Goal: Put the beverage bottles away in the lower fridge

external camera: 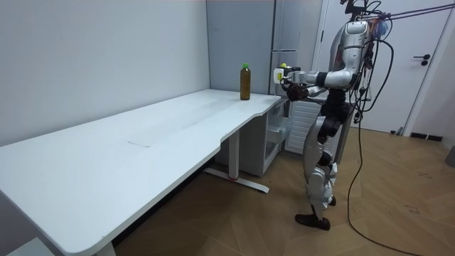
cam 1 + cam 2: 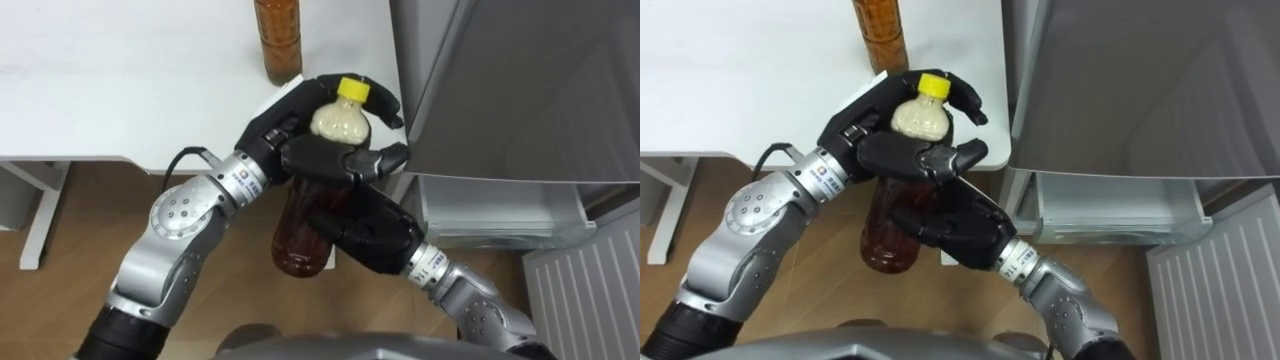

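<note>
The yellow-capped tea bottle (image 2: 300,240) is held off the white table (image 2: 120,90), beside the fridge (image 2: 520,90). The left hand (image 2: 285,118) is clasped round its neck. The right hand (image 2: 368,235) is wrapped round its body from below. A second bottle (image 2: 277,40) stands on the table.

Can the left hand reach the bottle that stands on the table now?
Probably not yet: the left hand is curled round the yellow-capped bottle, and the right hand grips it lower down. The path to the table bottle itself looks free.
</note>
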Robot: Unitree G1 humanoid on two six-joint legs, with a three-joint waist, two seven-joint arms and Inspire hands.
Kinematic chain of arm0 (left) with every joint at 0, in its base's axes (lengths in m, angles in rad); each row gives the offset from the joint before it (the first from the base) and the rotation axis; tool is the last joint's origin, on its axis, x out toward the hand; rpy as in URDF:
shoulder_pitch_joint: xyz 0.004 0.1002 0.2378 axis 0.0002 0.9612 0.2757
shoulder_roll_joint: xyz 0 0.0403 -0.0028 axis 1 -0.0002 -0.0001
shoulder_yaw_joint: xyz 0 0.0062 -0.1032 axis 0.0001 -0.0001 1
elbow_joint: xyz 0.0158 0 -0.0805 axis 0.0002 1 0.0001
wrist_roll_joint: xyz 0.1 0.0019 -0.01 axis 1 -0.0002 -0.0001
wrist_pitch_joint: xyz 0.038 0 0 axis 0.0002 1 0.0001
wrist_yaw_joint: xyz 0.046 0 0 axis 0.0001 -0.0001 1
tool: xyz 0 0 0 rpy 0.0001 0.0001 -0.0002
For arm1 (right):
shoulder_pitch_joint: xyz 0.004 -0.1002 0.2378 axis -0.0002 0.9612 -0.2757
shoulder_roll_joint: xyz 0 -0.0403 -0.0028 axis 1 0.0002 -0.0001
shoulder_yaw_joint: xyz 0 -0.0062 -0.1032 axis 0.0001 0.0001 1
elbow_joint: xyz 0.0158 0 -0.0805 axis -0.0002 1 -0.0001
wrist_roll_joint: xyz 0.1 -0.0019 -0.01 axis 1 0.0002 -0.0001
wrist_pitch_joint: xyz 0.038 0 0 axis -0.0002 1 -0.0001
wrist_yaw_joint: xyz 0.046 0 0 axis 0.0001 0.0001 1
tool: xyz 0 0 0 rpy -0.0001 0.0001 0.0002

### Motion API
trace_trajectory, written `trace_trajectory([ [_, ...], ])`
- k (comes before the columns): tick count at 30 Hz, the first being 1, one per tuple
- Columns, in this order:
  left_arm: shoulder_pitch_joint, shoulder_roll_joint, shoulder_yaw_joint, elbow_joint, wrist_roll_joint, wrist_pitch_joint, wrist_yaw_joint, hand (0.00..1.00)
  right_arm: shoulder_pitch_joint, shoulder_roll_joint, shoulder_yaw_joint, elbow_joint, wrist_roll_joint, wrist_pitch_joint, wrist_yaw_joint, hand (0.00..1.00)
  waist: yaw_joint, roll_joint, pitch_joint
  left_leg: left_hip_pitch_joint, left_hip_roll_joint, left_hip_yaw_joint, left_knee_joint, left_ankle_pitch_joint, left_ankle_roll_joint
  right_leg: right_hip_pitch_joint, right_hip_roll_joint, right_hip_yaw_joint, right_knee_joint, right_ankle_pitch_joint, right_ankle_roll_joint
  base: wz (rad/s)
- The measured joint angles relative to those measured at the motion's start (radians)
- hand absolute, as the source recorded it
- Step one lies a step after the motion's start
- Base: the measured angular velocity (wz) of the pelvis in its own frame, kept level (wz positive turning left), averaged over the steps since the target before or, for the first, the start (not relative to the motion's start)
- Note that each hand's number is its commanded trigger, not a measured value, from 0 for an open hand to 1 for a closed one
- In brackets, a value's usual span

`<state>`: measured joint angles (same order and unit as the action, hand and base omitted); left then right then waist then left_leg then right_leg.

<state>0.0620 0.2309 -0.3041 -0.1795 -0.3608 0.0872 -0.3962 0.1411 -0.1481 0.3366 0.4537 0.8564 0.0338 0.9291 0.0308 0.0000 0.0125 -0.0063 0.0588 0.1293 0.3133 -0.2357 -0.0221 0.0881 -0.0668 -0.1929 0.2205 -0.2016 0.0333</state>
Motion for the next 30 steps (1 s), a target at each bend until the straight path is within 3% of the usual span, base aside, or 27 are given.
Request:
trace_trajectory([
  [6,0.0,0.0,0.001,-0.041,0.0,0.0,0.0,1.0,0.013,0.006,-0.022,-0.022,-0.001,0.002,0.014,1.0,0.001,0.004,-0.0022,-0.004,0.001,-0.001,0.008,-0.001,0.001,0.001,0.0,0.0,0.0,0.0,0.0,0.0],
  [19,0.0,-0.027,0.007,-0.042,-0.002,0.0,0.001,1.0,0.039,0.008,-0.047,-0.061,-0.003,0.012,0.007,1.0,0.004,0.023,-0.0036,-0.003,0.002,-0.002,0.012,-0.001,0.002,0.002,0.001,0.001,0.003,0.002,-0.002,0.0],
  [20,0.0,-0.028,0.007,-0.042,-0.002,0.0,0.001,0.3,0.039,0.008,-0.047,-0.061,-0.003,0.012,0.007,1.0,0.004,0.023,-0.0036,-0.003,0.002,-0.002,0.012,-0.001,0.002,0.002,0.001,0.002,0.003,0.003,-0.002,0.0],
  [21,0.0,-0.028,0.007,-0.042,-0.003,0.0,0.001,0.0,0.039,0.008,-0.047,-0.061,-0.003,0.012,0.007,1.0,0.003,0.023,-0.0036,-0.003,0.002,-0.002,0.012,-0.001,0.002,0.002,0.001,0.002,0.003,0.003,-0.002,0.0],
  [30,0.0,-0.028,0.011,-0.043,-0.042,0.0,0.001,0.0,0.045,0.008,-0.054,-0.074,-0.003,0.012,0.008,1.0,0.004,0.021,-0.0025,-0.003,0.002,-0.002,0.012,-0.001,0.001,0.001,0.001,0.0,0.002,0.003,-0.002,0.0],
])
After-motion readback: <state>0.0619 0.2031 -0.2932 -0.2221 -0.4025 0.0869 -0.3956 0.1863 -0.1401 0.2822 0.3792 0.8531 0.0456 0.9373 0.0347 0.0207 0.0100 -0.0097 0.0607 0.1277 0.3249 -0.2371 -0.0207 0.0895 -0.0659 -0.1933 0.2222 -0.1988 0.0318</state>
